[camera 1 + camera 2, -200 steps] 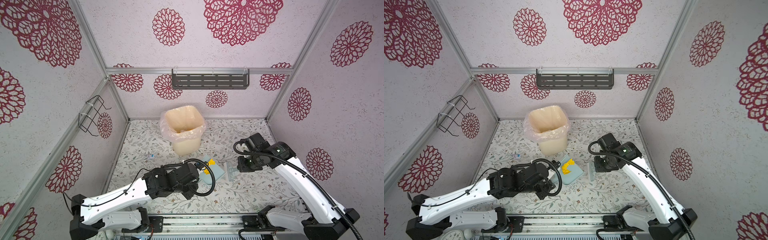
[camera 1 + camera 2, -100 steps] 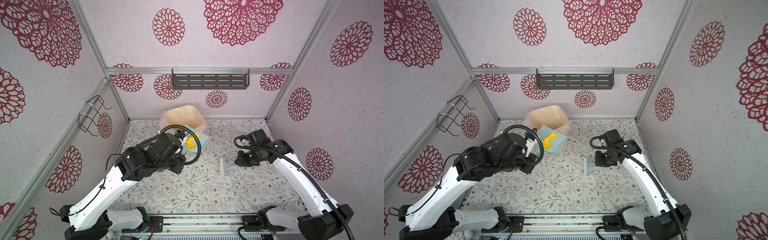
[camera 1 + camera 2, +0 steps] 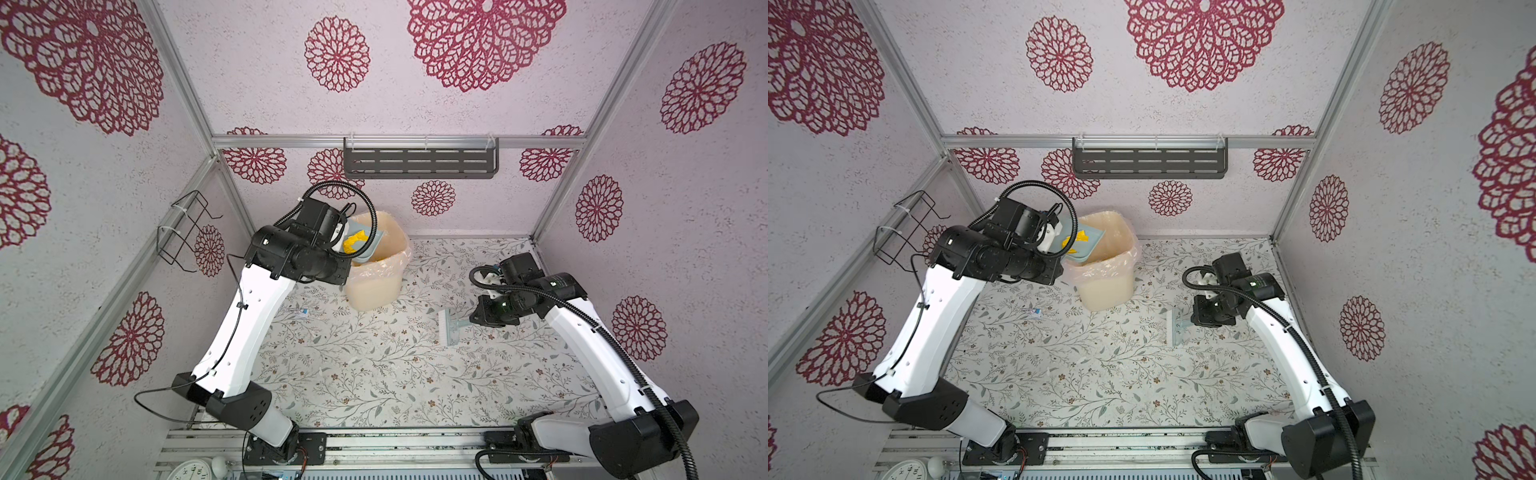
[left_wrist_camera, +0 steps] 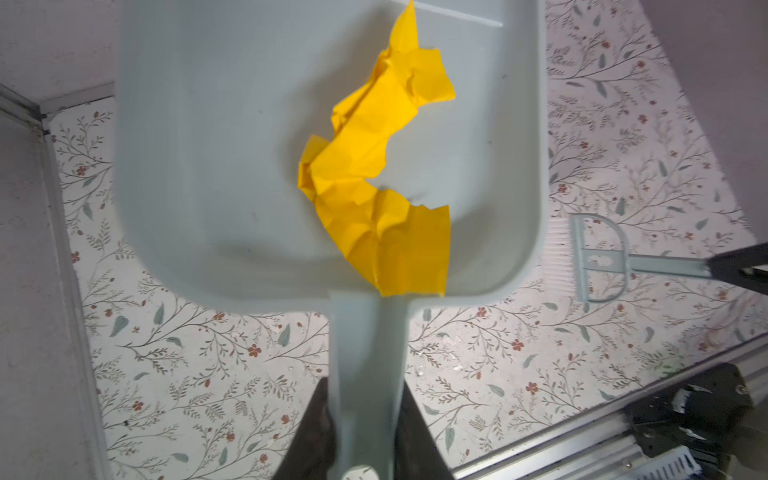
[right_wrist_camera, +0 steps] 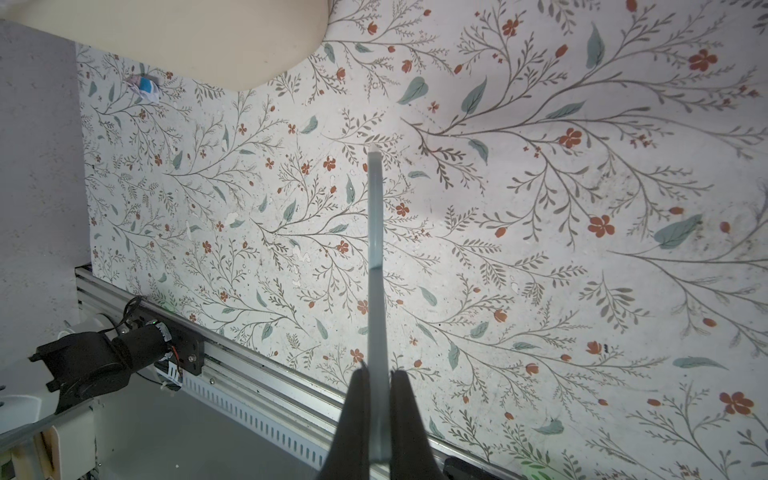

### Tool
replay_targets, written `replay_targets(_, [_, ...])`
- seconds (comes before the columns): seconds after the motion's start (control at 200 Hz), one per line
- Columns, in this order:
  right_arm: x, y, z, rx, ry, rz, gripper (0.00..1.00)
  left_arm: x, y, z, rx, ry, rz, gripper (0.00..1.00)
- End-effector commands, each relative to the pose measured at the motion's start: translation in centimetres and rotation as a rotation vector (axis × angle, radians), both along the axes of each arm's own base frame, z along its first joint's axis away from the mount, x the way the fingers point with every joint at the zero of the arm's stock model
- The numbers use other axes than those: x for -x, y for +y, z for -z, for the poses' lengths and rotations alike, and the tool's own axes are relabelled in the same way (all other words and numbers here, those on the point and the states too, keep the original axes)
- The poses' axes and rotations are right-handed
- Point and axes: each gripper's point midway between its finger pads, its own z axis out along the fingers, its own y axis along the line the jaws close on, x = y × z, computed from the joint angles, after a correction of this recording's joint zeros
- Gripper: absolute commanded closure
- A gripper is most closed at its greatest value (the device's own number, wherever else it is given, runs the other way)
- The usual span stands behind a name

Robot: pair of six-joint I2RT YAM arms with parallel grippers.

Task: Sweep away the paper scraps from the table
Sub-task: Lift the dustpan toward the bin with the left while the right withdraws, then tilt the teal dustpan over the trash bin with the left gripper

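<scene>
The yellow paper scraps are lying in the pale blue dustpan, bunched against its back wall beside the handle. In a top view the loaded pan is hanging over the mouth of the lined bin, at 12 o'clock on the table. A second ago the pan was sitting low near the middle of the table. Half a second ago it was rising toward the bin's near rim, so the carry is ending and the dump is beginning. The left gripper is clamping the dustpan's handle from both sides, jaws nearly together. Since the paper is still sitting deep in the pan, the lip probably needs tipping further down before anything slides out. The right gripper is pinching the thin handle of the brush with its jaws almost together. It is keeping the bristles low over the table at about 3 o'clock, in roughly the same spot as a second ago and well apart from the bin. One pale scrap with a blue patch is lying alone on the table at about 10 o'clock, just beside the left arm. If that is paper too, another sweep is likely waiting after this load drops.
</scene>
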Motion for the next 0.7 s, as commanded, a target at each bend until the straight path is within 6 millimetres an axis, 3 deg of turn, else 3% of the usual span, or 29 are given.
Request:
replay_targets(0.0, [0.1,-0.1,-0.8,-0.016,-0.008,-0.023,1.0,-2.3,1.0,0.4,-0.073,-0.01,0.027,1.0])
replay_targets(0.265, [-0.5,-0.2,-0.1,-0.014,0.022,-0.037,1.0,-7.1,2.2,1.8,-0.314,-0.039,0.015,1.0])
replay_targets(0.515, [-1.3,-0.3,0.1,-0.003,0.042,-0.058,1.0,-8.4,3.7,2.0,-0.546,-0.067,0.031,1.0])
replay_targets(0.696, [-1.6,-0.1,-0.2,-0.005,0.042,-0.068,1.0,-8.9,3.1,1.8,-0.756,-0.108,0.108,1.0])
